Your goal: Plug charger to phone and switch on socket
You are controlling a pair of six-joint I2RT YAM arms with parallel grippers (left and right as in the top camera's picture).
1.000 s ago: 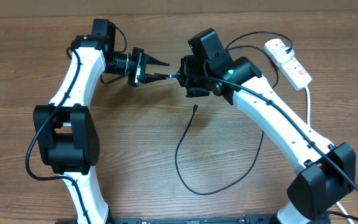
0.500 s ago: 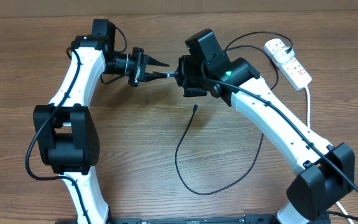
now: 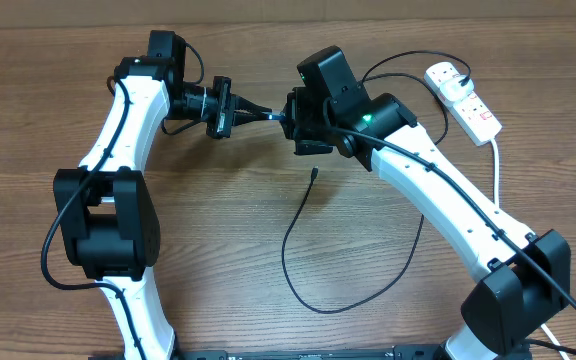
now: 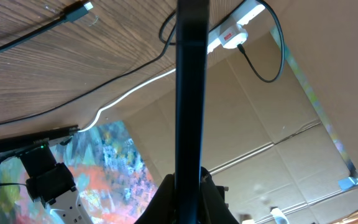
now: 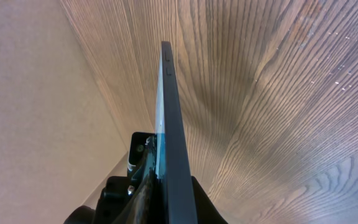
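We find the phone (image 3: 276,117) off the desk (image 3: 198,250), held edge-on in the air at the upper centre of the overhead view, spanning the gap between the two arms. The left pincer (image 3: 261,110) is clamped narrow on one end. In its wrist view the phone (image 4: 190,93) rises as a dark bar from between the closed fingers at the bottom centre. The right pincer (image 3: 294,122) has the other end. In its own view the phone (image 5: 171,124) stands between its fingers, jaws narrow and seemingly touching both faces.

The charger (image 3: 286,245) lies loose on the desk, looping through the lower centre. Its connector tip (image 3: 313,173) rests just below the held phone, apart from it and gripped by nothing. The far end of the cable runs up toward the socket (image 3: 465,98) at the upper right and appears to be plugged in there.

We judge the task to be at an early stage. The phone is lifted, but the connector is not yet in its port, and we cannot tell whether the socket's switch is on. Joining the connector to the phone and pressing the switch are what we see left to do.
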